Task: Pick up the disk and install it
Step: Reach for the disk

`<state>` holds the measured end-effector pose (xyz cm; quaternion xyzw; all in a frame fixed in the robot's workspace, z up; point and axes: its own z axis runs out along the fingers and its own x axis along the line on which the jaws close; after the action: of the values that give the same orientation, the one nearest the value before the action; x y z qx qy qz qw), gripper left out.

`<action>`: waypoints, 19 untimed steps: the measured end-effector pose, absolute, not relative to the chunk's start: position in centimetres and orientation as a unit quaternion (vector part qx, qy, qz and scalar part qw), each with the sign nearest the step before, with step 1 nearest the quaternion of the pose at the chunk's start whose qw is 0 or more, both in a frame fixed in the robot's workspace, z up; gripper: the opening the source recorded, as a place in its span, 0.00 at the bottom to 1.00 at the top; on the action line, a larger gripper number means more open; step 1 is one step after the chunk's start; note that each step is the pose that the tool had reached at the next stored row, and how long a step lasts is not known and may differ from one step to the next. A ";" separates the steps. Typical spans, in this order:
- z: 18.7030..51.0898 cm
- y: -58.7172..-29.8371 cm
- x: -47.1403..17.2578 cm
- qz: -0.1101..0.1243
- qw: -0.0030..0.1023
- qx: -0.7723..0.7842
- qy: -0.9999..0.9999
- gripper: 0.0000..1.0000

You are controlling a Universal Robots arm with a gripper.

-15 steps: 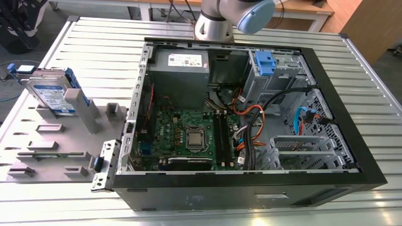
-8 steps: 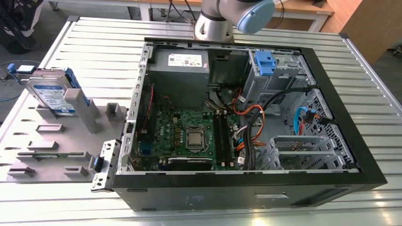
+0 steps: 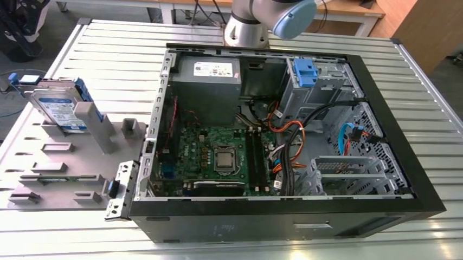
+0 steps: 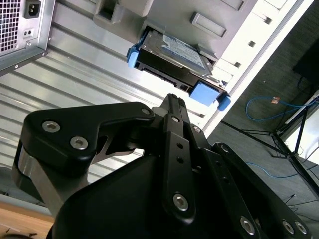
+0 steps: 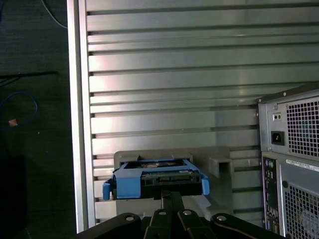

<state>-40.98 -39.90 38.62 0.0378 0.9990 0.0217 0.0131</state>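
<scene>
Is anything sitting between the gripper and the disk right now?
Nothing visible. In the second wrist view the black gripper points straight at the silver-grey, blue-bracketed hard drive, which is propped on the grey plastic holder.

Silver arm (image 3: 244, 30), lt-blue joint cap (image 3: 293, 19); black jaws w/ silver screws (image 4: 180, 200).

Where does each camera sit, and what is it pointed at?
Exterior view: off the arm, high, looking down on the open computer case and the disk; the arm shows.
First wrist view: on the arm, facing the disk over the table; the gripper shows.
Second wrist view: on the arm, facing the disk; the gripper shows.
Shared: both wrist views show disk, gripper and computer case.
</scene>
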 end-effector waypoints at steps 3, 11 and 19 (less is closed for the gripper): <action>38.5 -39.9 -41.0 0.022 0.013 0.038 0.999 0.11; 37.9 -39.9 -41.0 0.022 0.013 0.038 0.999 0.11; 37.8 -39.9 -41.0 0.022 0.013 0.038 0.999 0.11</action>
<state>-40.99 -39.89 37.85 0.0379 0.9990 0.0217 0.0131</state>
